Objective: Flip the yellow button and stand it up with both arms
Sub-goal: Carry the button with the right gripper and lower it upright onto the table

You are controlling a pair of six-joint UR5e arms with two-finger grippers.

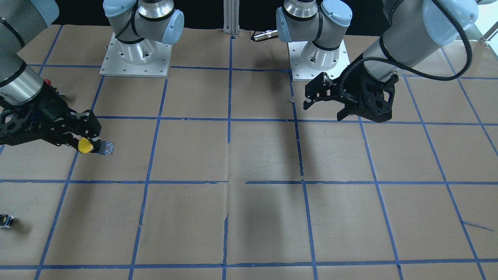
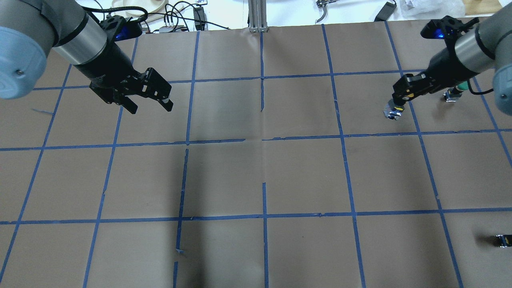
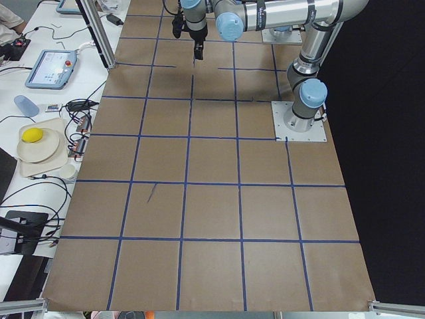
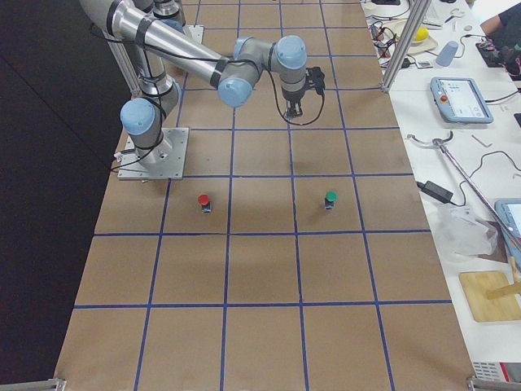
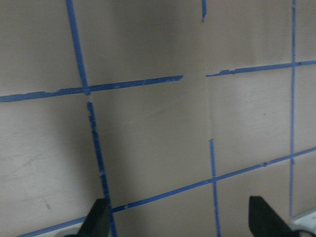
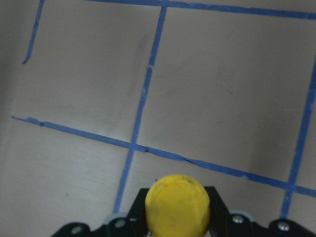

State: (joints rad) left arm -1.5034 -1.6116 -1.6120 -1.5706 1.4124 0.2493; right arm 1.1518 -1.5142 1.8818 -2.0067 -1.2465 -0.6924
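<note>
Table [image 1: 264, 155]: brown paper cover, blue tape grid [image 1: 229, 120]. Two metal base plates [image 1: 136, 58] [image 1: 317, 62] sit at the robot's edge. Red button [image 4: 203, 200] and green button [image 4: 330, 198] stand upright in the same grid row, one square between them. Small dark block [image 1: 6, 221] lies alone near the robot's right-hand end, well apart from both.

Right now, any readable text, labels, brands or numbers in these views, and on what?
No text is readable in any view.
On the yellow button, held in the right gripper: body too blurred to read any label.
On the teach pendant: screen too small to read.
On the table: blue tape grid only, no writing.
</note>
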